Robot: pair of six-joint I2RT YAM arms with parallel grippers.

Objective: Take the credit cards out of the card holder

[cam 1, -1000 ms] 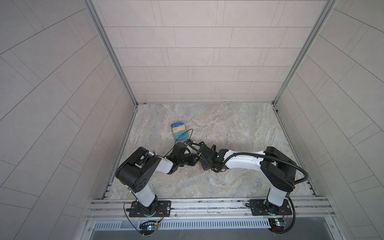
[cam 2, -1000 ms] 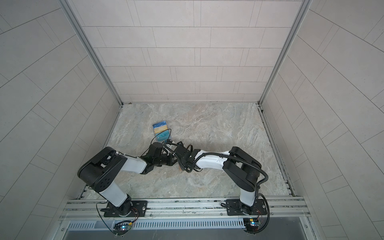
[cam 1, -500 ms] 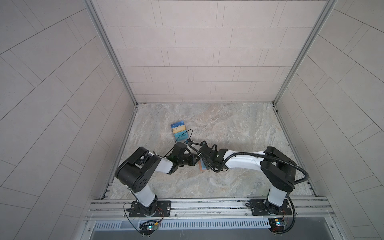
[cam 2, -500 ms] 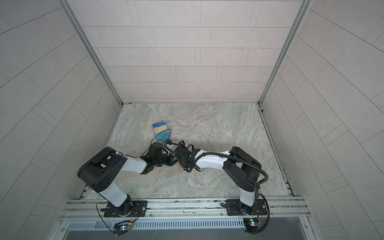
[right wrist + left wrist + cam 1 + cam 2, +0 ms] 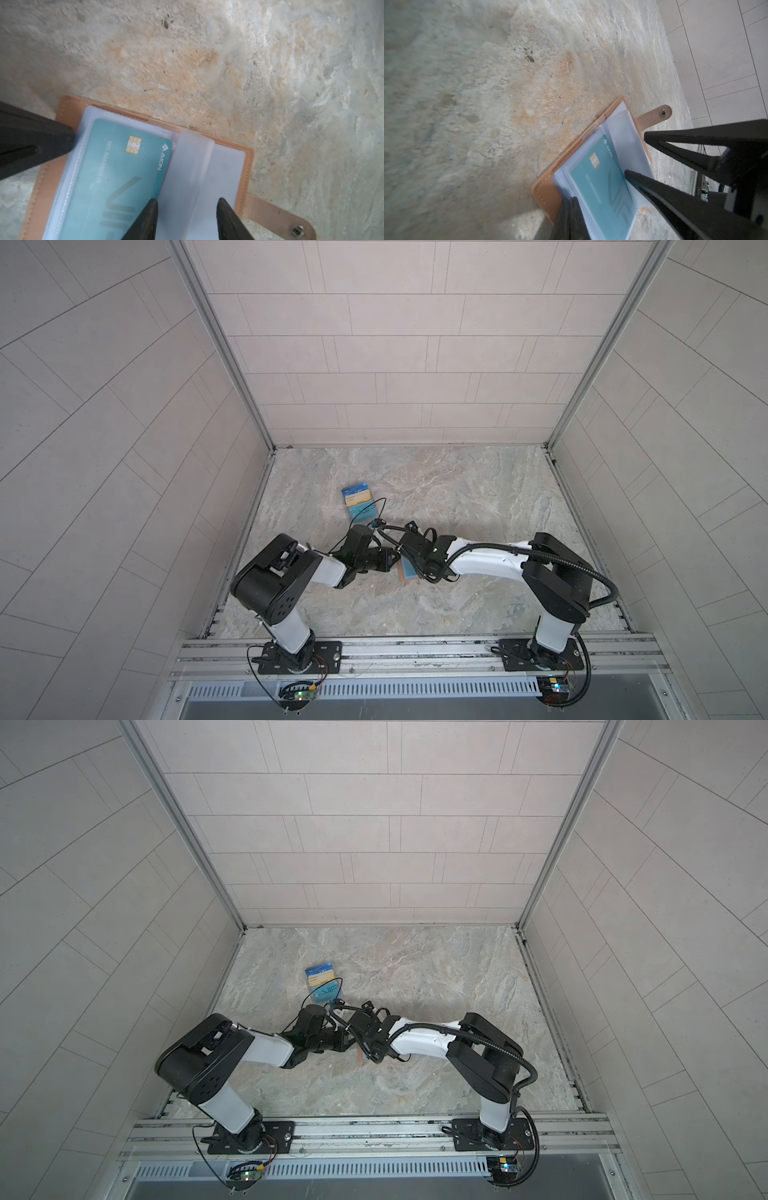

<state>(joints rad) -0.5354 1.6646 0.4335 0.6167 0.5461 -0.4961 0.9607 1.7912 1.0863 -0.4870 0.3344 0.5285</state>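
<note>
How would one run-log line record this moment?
card holder: lying open | teal card: in sleeve | left end effector: shut, resting on card holder | right end effector: open over sleeve

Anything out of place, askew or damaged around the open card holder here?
Nothing damaged or spilled. One oddity: a translucent sleeve arches up along the fold of the card holder instead of lying flat, between the open tips of the right end effector. The teal card sits square in its pocket.

3 tiled walls (image 5: 395, 344), stone floor (image 5: 457, 497), alu rail (image 5: 415, 649)
</note>
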